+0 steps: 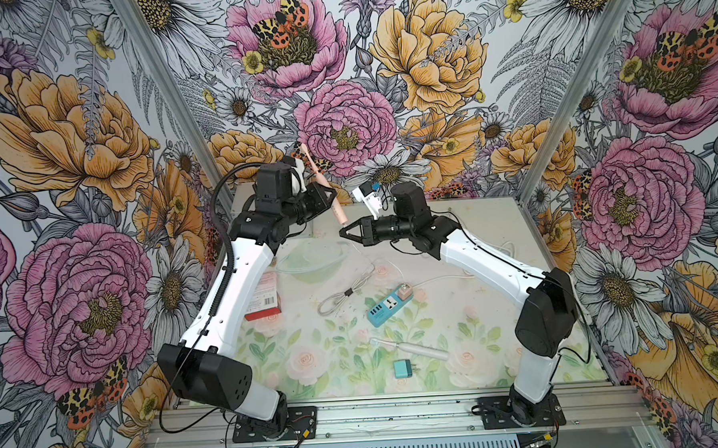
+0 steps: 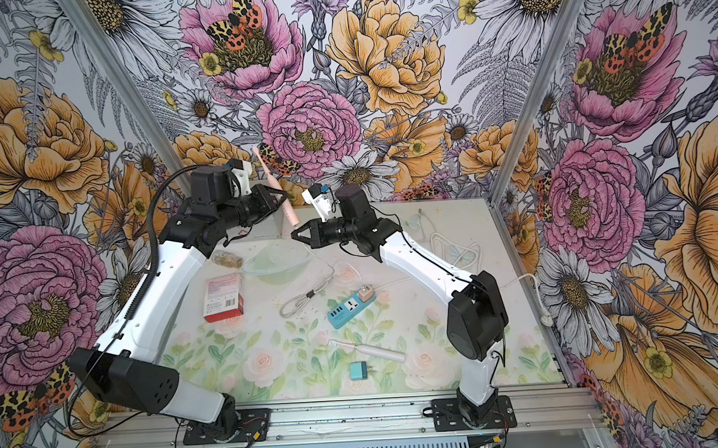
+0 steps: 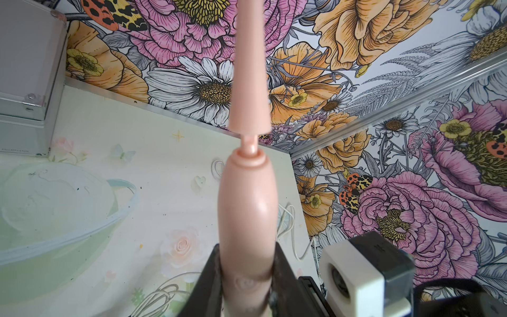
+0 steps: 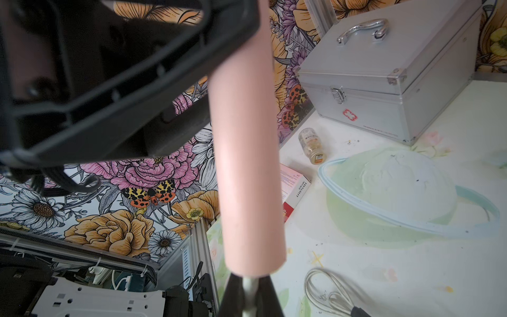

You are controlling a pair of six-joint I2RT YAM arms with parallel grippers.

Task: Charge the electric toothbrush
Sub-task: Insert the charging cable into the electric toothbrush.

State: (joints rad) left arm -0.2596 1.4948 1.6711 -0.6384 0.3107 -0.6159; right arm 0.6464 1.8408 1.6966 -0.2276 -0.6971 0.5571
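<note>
Top view: toothbrush (image 1: 338,213) near-upright, head up

The left arm (image 1: 243,280) and right arm (image 1: 488,261) rise from the lower edge and bend inward, nearly meeting at upper centre. The left claw (image 1: 332,194) grips the toothbrush (image 1: 342,215) mid-handle. The right claw (image 1: 343,233), pointing frame-left, pinches a white plug (image 4: 249,289) under its base.

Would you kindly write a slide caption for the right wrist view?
Right gripper shut on a white cable plug at the base of the pink toothbrush, silver case and clear bowl behind.
</note>
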